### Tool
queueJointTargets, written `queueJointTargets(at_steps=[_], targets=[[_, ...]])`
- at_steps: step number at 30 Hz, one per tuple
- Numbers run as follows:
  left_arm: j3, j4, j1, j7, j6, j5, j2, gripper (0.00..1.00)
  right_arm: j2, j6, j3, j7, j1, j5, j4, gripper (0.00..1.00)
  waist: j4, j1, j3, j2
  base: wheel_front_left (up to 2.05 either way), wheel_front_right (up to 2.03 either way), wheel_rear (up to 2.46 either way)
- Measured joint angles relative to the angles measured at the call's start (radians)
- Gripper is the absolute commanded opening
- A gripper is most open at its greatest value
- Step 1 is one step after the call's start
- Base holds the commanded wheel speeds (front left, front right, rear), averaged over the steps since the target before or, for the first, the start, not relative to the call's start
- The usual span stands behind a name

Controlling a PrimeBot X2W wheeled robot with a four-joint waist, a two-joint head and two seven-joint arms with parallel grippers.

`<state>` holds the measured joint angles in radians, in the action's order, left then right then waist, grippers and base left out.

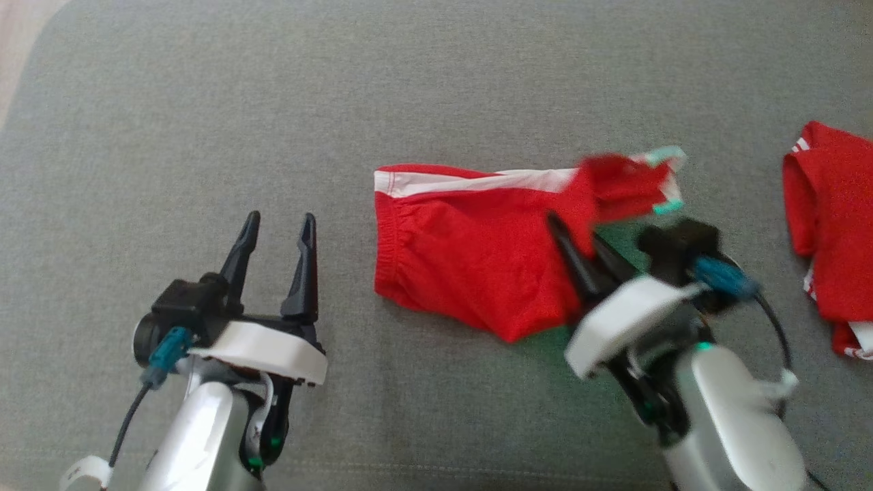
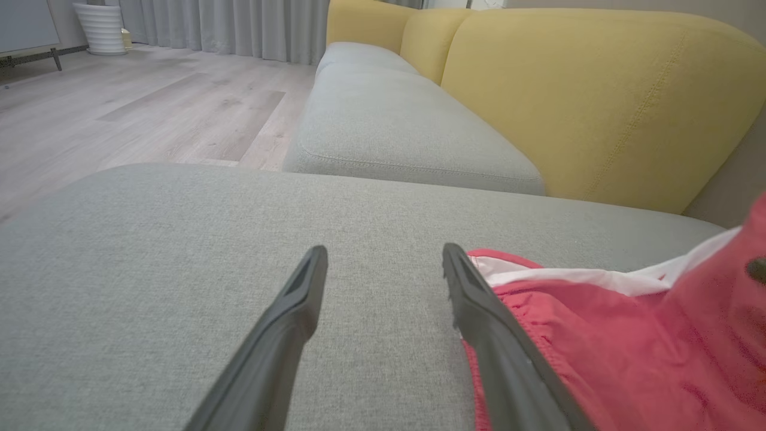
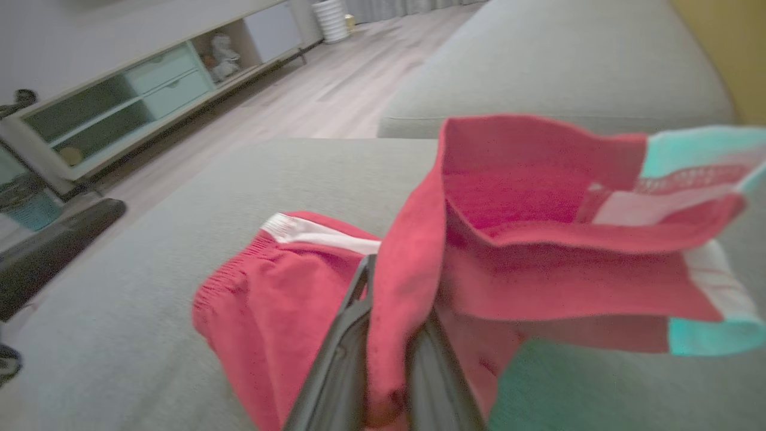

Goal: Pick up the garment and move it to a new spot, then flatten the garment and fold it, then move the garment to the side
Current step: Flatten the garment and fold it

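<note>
Shorts (image 1: pixel 470 266), red, spread on grey seat cushion (image 1: pixel 204 102), right of centre in head view. Long axis running left to right across that view: gathered elastic waistband (image 1: pixel 385 252) toward robot's left, leg end toward its right. White stripe (image 1: pixel 470 183) along far edge. Leg end up off the cushion and doubled back over itself, showing teal-and-white hem trim (image 1: pixel 665 177); blurred in head view, so folds there hard to read. Rest of cloth flat on cushion.

Right gripper (image 1: pixel 573 228) clamped narrow on a fold of red cloth near the leg end. In right wrist view, fabric pinched between the two dark fingers (image 3: pixel 341 347) and draped over them, hiding the tips.

Left gripper (image 1: pixel 281 218) over bare cushion, left of waistband and apart from it, fingers spread wide with nothing between them. In left wrist view, waistband edge seen just past one finger; height above cushion not readable.

Second red garment (image 1: pixel 829 225) at far right, bunched, apart from shorts, cut off by frame edge. Beyond: yellow backrest (image 2: pixel 598 90) behind another grey seat, pale wood floor (image 2: pixel 149 108), low cabinet (image 3: pixel 119 102) along wall.
</note>
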<state>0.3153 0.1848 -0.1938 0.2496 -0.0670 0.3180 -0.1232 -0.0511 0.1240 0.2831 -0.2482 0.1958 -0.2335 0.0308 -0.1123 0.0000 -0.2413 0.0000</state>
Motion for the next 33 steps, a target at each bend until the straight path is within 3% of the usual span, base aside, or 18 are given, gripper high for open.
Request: queueJointTargets(at_steps=[3,9,16,17,18,19,26,29,33], targets=[[0.009,0.008,0.0,0.0,0.005,0.0,0.004,1.0,-0.004,0.0,0.1,-0.007,0.088,-0.048,0.025,0.0,-0.013,0.0,0.0,0.0,0.0,0.0,0.0],[0.025,0.018,-0.009,0.0,0.015,0.0,0.014,1.0,-0.011,0.0,0.295,0.006,0.205,-0.176,0.209,0.0,-0.05,0.0,-0.009,0.0,0.0,0.0,0.0],[0.025,0.022,-0.017,0.0,0.017,0.0,0.029,1.0,-0.019,0.0,0.418,0.083,0.272,-0.277,0.372,0.0,-0.087,0.0,-0.027,0.0,0.0,0.0,0.0],[0.024,0.022,-0.017,0.0,0.022,0.0,0.03,1.0,-0.02,0.0,0.434,0.093,0.282,-0.287,0.383,0.11,-0.088,0.0,-0.03,0.0,0.0,0.0,0.0],[0.024,0.022,-0.017,0.0,0.023,0.0,0.03,1.0,-0.02,0.0,0.449,0.103,0.294,-0.294,0.393,0.86,-0.088,0.0,-0.032,0.0,0.0,0.0,0.0],[0.023,0.023,-0.017,0.0,0.023,0.0,0.03,1.0,-0.021,0.0,0.462,0.115,0.304,-0.295,0.401,1.0,-0.087,0.0,-0.033,0.0,0.0,0.0,0.0],[0.005,0.026,-0.017,0.0,0.023,-0.017,0.029,1.0,-0.021,0.0,0.495,0.276,0.361,-0.232,0.35,1.0,-0.058,0.0,-0.031,0.0,0.0,0.0,0.0],[-0.002,0.024,-0.016,0.0,0.023,-0.017,0.029,1.0,-0.02,0.0,0.427,0.313,0.348,-0.189,0.321,1.0,-0.039,0.0,-0.022,0.0,0.0,0.0,0.0],[-0.006,0.017,-0.016,0.0,0.022,-0.021,0.027,1.0,-0.021,0.0,0.261,0.329,0.268,-0.115,0.26,1.0,-0.012,0.0,-0.008,0.0,0.0,0.0,0.0]])
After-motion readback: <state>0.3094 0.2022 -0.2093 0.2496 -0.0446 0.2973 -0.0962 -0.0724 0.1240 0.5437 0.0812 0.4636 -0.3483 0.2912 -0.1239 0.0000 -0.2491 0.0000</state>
